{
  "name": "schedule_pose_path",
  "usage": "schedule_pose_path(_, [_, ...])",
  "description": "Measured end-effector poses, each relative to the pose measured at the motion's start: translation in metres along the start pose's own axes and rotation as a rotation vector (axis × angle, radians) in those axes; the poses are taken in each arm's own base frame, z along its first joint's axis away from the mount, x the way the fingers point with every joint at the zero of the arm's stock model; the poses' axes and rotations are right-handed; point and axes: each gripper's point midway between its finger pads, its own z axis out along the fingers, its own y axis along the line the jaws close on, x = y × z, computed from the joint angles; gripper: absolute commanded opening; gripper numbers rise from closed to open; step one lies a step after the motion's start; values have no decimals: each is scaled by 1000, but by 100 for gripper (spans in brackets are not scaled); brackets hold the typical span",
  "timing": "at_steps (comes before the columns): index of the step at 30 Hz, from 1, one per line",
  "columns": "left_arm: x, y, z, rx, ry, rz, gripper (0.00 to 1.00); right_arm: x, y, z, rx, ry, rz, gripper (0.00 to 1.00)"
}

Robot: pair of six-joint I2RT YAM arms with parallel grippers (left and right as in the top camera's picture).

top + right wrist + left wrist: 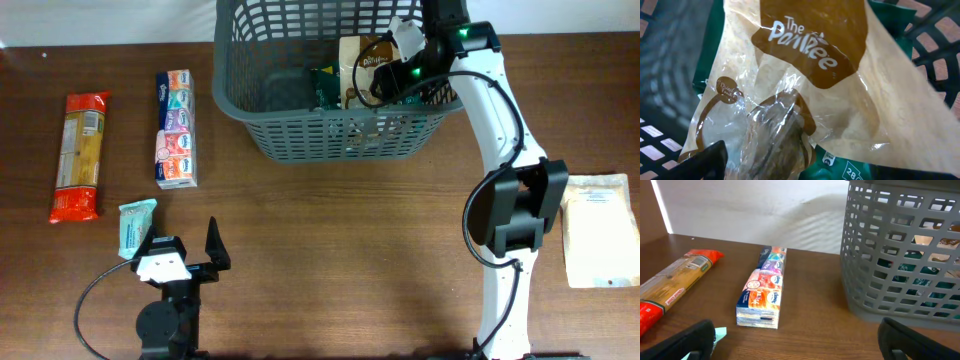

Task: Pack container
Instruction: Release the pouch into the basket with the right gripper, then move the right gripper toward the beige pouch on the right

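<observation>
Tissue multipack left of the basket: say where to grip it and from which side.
Grip the tissue multipack across its narrow width at mid-length, coming from above. It lies flat, long and slim, with bare table along both long sides.

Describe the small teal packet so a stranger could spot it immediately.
Find the grey basket at the table's far side, then the long orange packet and tissue pack to its left. Nearer the robot, beside the left arm's fingers, lies the teal packet, much shorter than either.
</observation>
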Motion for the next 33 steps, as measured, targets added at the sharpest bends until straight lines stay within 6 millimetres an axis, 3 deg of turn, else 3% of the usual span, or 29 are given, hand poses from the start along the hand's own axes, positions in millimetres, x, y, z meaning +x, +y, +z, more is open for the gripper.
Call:
schedule_pose_path(5, [0, 0, 0, 0, 0, 0, 99, -2, 2, 0, -5, -5, -4, 100])
schedule_pose_path(8, [0, 0, 0, 0, 0, 0, 99, -8, 4, -6, -4, -23, -7, 99])
schedule_pose_path(13, [0, 0, 0, 0, -1, 0, 99, -38, 7, -37, 17, -115, -38, 99])
schedule_pose_path(16, [0, 0, 0, 0, 0, 0, 99, -71, 11, -85, 54, -239, -74, 99])
schedule_pose_path(17, [0, 0, 0, 0, 0, 0, 99, -76, 12, -92, 59, -260, -82, 99])
schedule_pose_path(20, [0, 0, 0, 0, 0, 0, 99, -95, 21, -139, 86, -362, -110, 99])
schedule_pose_path(26, [0, 0, 0, 0, 0, 0, 99, -110, 28, -225, 200, -530, -143, 99])
schedule_pose_path(30, [0, 0, 0, 0, 0, 0, 99, -101, -8, -289, 448, -596, -69, 99])
schedule_pose_path(33, [0, 0, 0, 0, 0, 0, 99, -73, -46, -339, 642, -593, 25, 99])
